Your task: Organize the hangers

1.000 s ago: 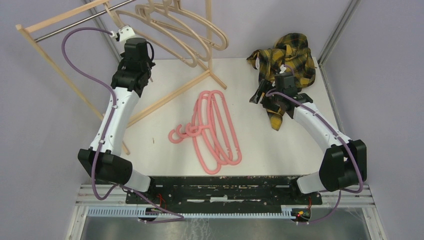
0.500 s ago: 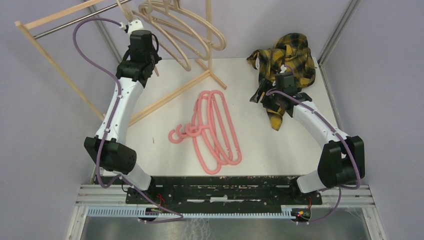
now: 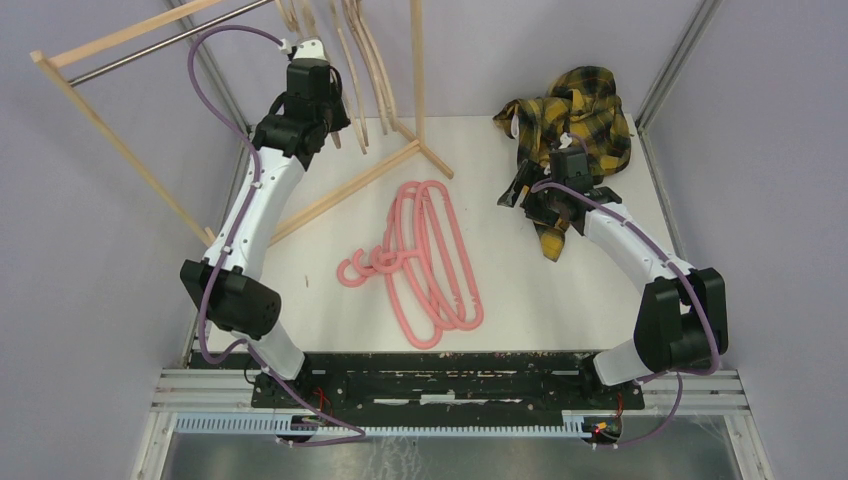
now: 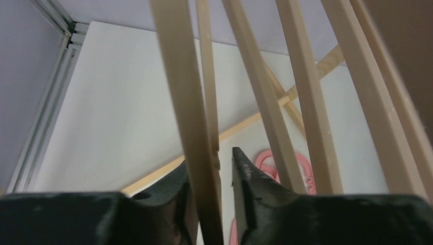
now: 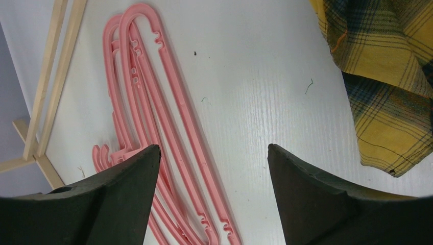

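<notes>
Several beige hangers (image 3: 350, 50) hang edge-on from the rack at the back. My left gripper (image 3: 335, 125) is raised among them. In the left wrist view its jaws (image 4: 210, 158) stand close around one beige hanger bar (image 4: 191, 102), with other beige bars (image 4: 306, 102) to the right. Three pink hangers (image 3: 432, 262) lie stacked on the table's middle; they also show in the right wrist view (image 5: 153, 102). My right gripper (image 3: 520, 195) is open and empty just right of them, its jaws (image 5: 214, 148) wide apart over bare table.
A wooden rack with a metal rail (image 3: 150, 45) stands at the back left, its post (image 3: 417, 70) and floor bar (image 3: 340, 195) on the table. A yellow plaid shirt (image 3: 575, 110) lies crumpled at the back right, beside my right gripper (image 5: 388, 76).
My left arm has moved right and back along the rack. The beige hangers have swung from splayed to the right to hanging edge-on. The right arm has barely moved.
</notes>
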`<state>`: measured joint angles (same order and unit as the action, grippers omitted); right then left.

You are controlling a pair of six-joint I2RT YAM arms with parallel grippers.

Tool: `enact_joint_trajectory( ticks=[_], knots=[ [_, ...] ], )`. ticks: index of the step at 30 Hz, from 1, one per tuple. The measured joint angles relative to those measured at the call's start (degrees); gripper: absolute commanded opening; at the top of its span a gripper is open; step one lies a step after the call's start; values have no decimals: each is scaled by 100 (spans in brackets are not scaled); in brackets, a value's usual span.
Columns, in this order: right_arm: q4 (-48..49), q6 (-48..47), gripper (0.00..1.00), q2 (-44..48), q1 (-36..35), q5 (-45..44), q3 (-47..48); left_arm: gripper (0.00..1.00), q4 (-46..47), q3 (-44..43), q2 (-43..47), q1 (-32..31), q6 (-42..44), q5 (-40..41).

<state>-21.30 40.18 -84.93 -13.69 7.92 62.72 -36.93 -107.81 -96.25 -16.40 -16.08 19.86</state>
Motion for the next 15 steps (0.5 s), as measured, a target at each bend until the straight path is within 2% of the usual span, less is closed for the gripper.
enact_joint_trajectory(
  ticks=[2, 7, 11, 15],
  knots=[
    [-2, -2, 86, 13, 0, 0, -20, 72, -118, 57, 20, -11, 37, -79],
    [-22, -44, 88, 98, 0, 0, -31, 100, -306, 111, 195, -13, 87, -184],
    [-22, -90, 88, 157, 0, 11, -31, 99, -363, 229, 608, -13, 166, -302],
    [-22, -120, 88, 162, 0, 92, -31, 99, -319, 684, 1405, -13, 197, -535]
  ],
)
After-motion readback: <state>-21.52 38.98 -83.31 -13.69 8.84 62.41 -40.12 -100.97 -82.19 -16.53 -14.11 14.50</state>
